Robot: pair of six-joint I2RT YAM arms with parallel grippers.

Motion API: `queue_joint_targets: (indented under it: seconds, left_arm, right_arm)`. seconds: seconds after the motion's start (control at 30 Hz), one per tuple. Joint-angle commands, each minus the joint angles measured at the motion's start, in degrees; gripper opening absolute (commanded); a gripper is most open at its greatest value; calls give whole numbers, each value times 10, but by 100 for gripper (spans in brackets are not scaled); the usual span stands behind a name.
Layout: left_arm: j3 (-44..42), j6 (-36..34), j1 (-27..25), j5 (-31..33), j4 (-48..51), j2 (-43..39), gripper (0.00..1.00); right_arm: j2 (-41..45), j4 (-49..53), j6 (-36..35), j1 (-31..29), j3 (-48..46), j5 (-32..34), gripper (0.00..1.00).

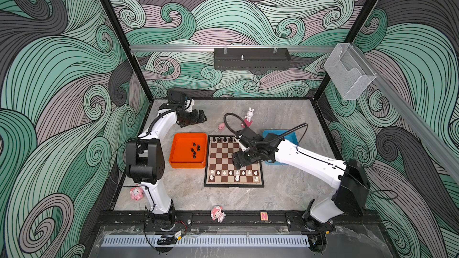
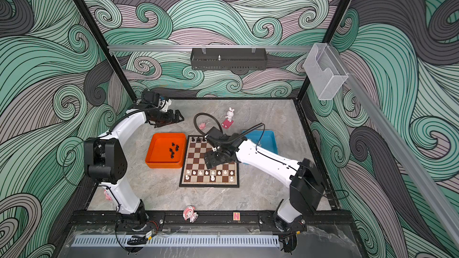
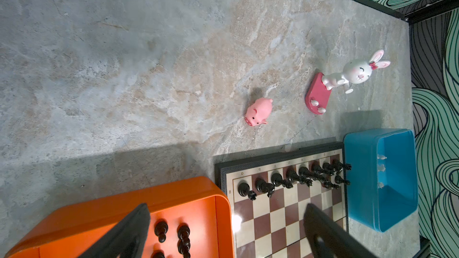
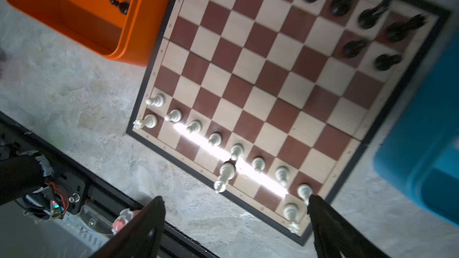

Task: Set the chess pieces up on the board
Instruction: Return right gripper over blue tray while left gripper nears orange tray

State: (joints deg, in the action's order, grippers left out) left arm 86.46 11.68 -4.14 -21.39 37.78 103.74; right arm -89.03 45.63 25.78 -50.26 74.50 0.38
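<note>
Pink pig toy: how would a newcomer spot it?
Start at the central chessboard. Just beyond its far edge sits the pink pig, left of the white rabbit figure. Unlike the rabbit, it is squat, all pink and has no base.

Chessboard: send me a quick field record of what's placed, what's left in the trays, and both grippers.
board: brown-and-cream square chessboard, partly set
black chessmen: far row filled, two pawns in front
white chessmen: near pawn row, three pieces behind
orange plastic tray: loose black pieces inside
blue plastic tray: few white pieces inside
left gripper: open, empty, beyond orange tray
right gripper: open, empty, above board
</note>
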Motion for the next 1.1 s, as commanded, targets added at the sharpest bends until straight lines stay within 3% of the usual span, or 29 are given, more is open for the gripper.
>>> queue_joint_targets:
  seconds: [0.0, 0.2, 0.57, 0.8, 1.07]
  left_arm:
    - [11, 4, 3, 12, 13, 0, 99]
    - [25, -19, -27, 64, 40, -1, 99]
    - [78, -44, -128, 125, 107, 20, 99]
    - [106, -69, -206, 81, 118, 45, 99]
    - [123, -69, -225, 62, 124, 55, 99]
  right_arm:
    - [25, 10, -14, 54, 21, 60, 99]
    - [26, 8, -42, 161, 45, 73, 99]
    - [-11, -4, -96, 353, 15, -27, 97]
    - [-50, 17, -77, 420, 12, -34, 83]
    - [-78, 13, -59, 430, -16, -49, 58]
